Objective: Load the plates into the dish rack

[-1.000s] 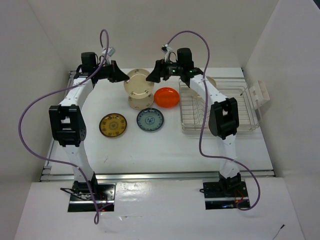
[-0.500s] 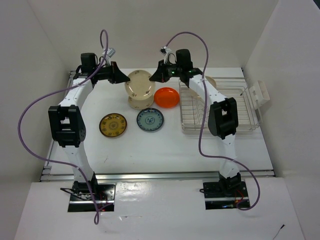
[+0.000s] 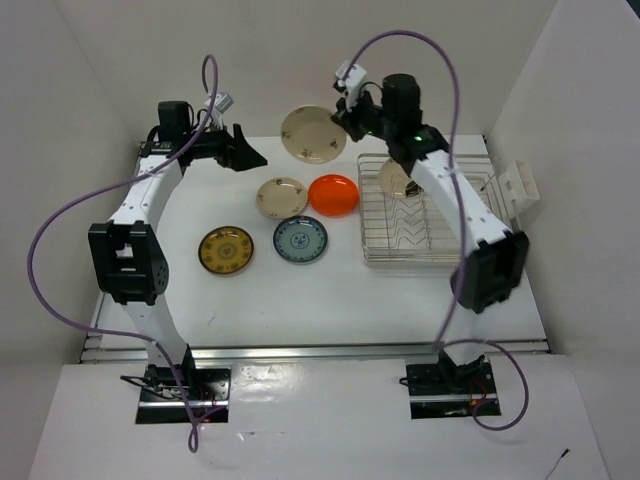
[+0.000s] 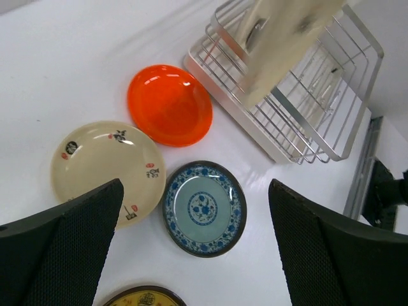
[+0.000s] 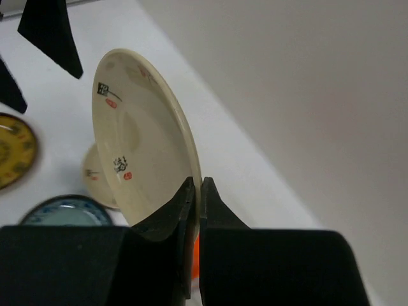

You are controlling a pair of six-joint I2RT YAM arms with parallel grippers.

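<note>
- Step in hand: transfer of one cream plate (image 3: pixel 313 134) to the dish rack (image 3: pixel 400 258). The plate is off the counter (image 3: pixel 300 290), held in the air near the back wall, to the left of the rack's far corner.
- Right gripper (image 3: pixel 345 120): clamped on that plate's rim. The right wrist view shows both fingers pinching the edge, with the plate standing on edge and its marked face turned to the left.
- Left gripper (image 3: pixel 250 158): jaws wide apart, holding nothing, hovering over the back left of the counter. Its own camera looks down on the loose plates.
- Rack contents: one cream plate (image 3: pixel 397 180) appears to stand in a slot at the rack's far left end. The other slots look free.
- Awaiting loading, all flat on the counter left of the rack: a second loose cream plate (image 3: pixel 282 196), the orange plate (image 3: pixel 333 194) just beside it, the blue-grey plate (image 3: pixel 300 239) in front of them, and the yellow-brown plate (image 3: pixel 226 250) further left.
- Progress, as judged: one of six racked, one in transit, four to go.
- Next move calls for: carrying the held plate to the right over the rack, keeping it on edge, lining its rim up with a free gap in the zigzag dividers next to the racked plate, then lowering before release.
- Risk: a rim pinch gives little margin, so a knock against the wires could twist the plate out of the grip.
</note>
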